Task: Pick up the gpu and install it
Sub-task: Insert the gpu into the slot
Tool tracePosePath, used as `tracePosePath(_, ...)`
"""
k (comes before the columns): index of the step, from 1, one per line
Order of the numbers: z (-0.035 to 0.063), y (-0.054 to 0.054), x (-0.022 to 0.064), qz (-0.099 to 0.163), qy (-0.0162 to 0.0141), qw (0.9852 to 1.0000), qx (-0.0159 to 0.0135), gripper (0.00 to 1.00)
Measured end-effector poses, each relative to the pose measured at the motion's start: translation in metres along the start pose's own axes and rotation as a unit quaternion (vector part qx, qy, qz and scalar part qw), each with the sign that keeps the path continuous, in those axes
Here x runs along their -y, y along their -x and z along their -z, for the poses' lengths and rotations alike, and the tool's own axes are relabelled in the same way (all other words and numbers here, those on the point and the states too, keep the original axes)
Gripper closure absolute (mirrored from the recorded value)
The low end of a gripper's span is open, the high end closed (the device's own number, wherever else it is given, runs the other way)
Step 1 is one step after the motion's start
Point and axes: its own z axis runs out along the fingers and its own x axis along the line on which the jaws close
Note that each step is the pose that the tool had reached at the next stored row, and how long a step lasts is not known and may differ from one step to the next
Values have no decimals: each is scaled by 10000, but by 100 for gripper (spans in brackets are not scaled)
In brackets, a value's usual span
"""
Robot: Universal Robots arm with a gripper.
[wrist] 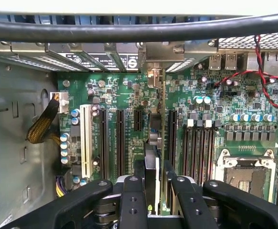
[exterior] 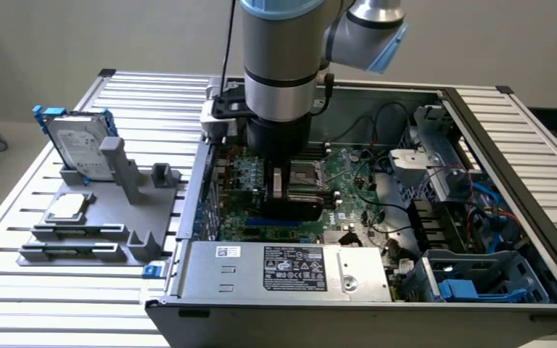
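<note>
Black-shrouded: gripping the gpu (wrist: 154, 162) edge-on in the jaws over the motherboard (wrist: 124, 95); judging it light, stiff, fragile, safest held by flat faces.

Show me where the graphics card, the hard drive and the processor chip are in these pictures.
graphics card (wrist: 151, 162): wrist view, on its black shroud.
hard drive (exterior: 73, 141): exterior view, on its silver face.
processor chip (exterior: 69, 208): exterior view, on its silver top.
</note>
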Motion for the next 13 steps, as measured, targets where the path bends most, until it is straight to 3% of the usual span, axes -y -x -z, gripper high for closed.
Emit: tracePosePath(13,-45,-1,-14,0,0,10000,7,74)
